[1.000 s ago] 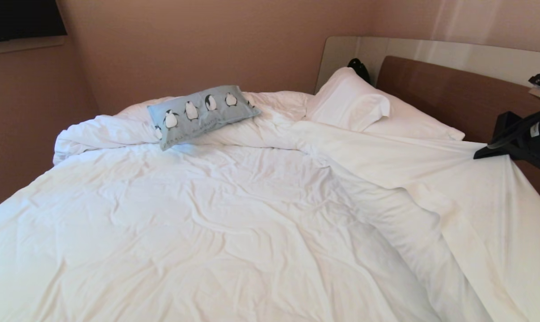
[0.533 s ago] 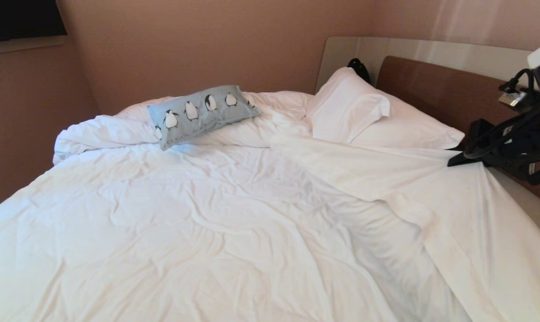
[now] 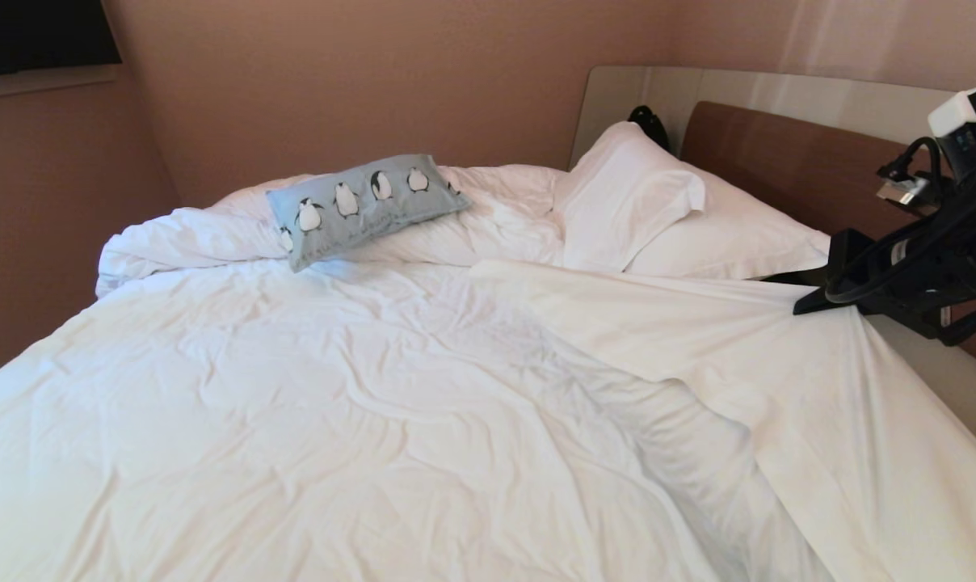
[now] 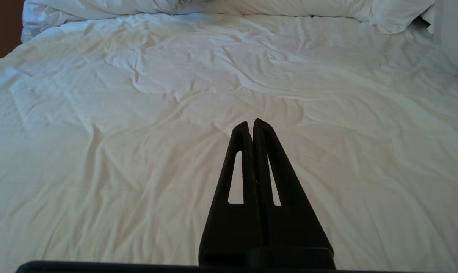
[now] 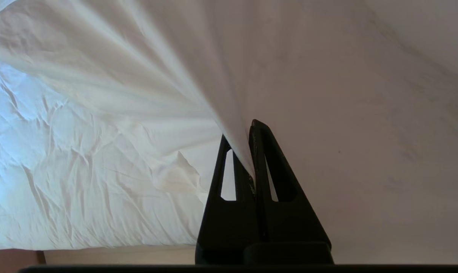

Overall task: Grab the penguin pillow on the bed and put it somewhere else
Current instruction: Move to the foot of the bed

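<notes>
Head view: right gripper (image 3: 807, 303) fingers clenched on sheet (image 3: 698, 323) edge; left wrist view: left gripper (image 4: 251, 125) fingers closed, empty.

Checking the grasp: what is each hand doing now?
Left hand: closed, empty, above the bed.
Right hand: closed on the white sheet.

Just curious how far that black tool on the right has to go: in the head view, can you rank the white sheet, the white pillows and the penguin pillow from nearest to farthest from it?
1. White sheet: pinched in the right tool.
2. White pillows: just beyond it, against the headboard.
3. Penguin pillow: farthest, across the bed toward the far left.
</notes>
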Robot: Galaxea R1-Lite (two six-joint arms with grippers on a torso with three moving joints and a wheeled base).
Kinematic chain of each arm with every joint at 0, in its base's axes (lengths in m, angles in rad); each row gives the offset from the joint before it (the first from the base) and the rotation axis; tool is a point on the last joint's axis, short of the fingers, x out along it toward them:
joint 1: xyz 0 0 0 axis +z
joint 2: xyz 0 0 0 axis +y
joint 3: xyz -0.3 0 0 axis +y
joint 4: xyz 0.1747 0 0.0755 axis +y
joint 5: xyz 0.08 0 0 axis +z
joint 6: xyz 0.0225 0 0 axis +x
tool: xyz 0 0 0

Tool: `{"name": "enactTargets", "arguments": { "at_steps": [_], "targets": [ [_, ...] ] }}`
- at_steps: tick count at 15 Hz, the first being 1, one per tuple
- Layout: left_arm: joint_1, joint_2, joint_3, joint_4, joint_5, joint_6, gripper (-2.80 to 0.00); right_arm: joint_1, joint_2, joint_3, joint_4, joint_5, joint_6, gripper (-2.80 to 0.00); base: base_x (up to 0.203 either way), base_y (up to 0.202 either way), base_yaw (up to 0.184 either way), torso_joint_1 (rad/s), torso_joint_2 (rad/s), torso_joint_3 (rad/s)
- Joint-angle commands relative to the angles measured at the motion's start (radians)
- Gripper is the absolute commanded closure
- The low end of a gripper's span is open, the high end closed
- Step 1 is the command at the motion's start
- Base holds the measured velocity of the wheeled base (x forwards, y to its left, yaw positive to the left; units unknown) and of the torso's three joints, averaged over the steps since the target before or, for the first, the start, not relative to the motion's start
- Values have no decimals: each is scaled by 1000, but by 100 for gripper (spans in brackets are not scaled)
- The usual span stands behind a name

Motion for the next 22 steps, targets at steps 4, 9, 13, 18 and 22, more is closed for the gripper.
{"name": "enactTargets", "arguments": {
  "at_steps": [4,9,13,18,22],
  "targets": [
    [0,0,1,1,0,-1,0,2,-7,2,6,1,3,0,0,0,0,0,0,0],
    [0,0,1,1,0,-1,0,2,-9,2,6,1,3,0,0,0,0,0,0,0],
    [0,0,0,1,0,-1,0,4,-9,2,6,1,3,0,0,0,0,0,0,0],
    [0,1,0,1,0,-2,0,5,-9,2,6,1,3,0,0,0,0,0,0,0],
    [0,0,1,1,1,-2,0,7,-7,3,6,1,1,0,0,0,0,0,0,0]
  ]
}}
